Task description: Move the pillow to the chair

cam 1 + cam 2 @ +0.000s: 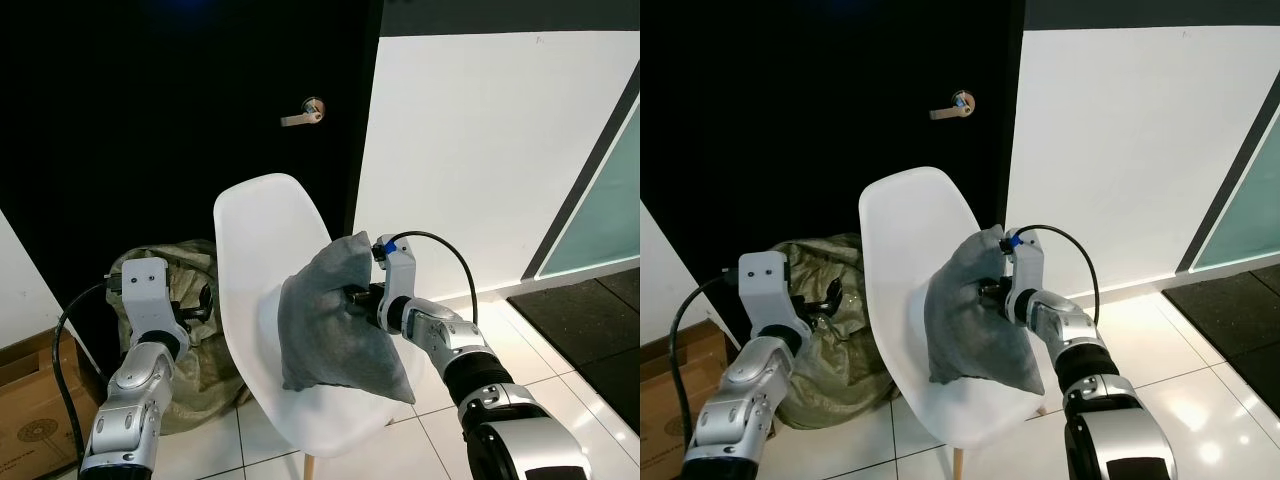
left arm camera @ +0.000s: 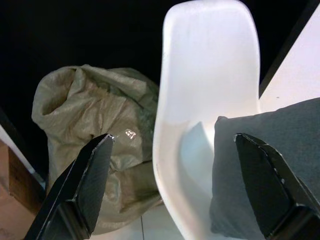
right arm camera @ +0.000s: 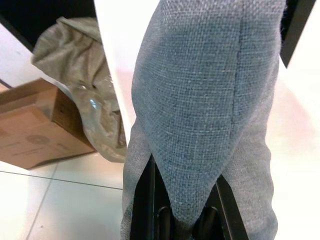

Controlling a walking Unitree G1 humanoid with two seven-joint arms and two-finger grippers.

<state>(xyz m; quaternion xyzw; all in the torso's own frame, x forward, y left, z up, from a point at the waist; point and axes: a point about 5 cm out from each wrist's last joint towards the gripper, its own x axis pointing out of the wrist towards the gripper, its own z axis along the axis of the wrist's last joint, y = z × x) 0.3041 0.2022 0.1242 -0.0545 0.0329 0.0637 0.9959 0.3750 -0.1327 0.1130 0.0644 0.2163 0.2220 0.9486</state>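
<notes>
Grey pillow (image 1: pixel 335 320) stands on edge on the seat of the white chair (image 1: pixel 262 235), upper part leaning toward the chair back, lower corner near the seat's front right edge. Right gripper (image 1: pixel 357 297) is pressed into the pillow's right face, about mid-height; in the right wrist view its two black fingers (image 3: pixel 145 200) are clenched on a fold of the grey fabric, which bulges up between them. Right arm reaches in from the lower right, elbow bent, forearm angled up and leftward to the pillow, a black cable looping over the wrist.

Left gripper (image 1: pixel 197 303) hovers off the chair's left edge, touching nothing. Left wrist view: its fingers (image 2: pixel 87 182) are spread wide apart, released, framing the chair's edge and the pillow's corner. Left arm is raised from the lower left, forearm upright.

Behind the left gripper, a crumpled olive sack (image 1: pixel 185 270) sits on the tiled floor (image 1: pixel 430 420). A cardboard box (image 1: pixel 30 400) beside it. Black door (image 1: pixel 150 110) behind the chair.
</notes>
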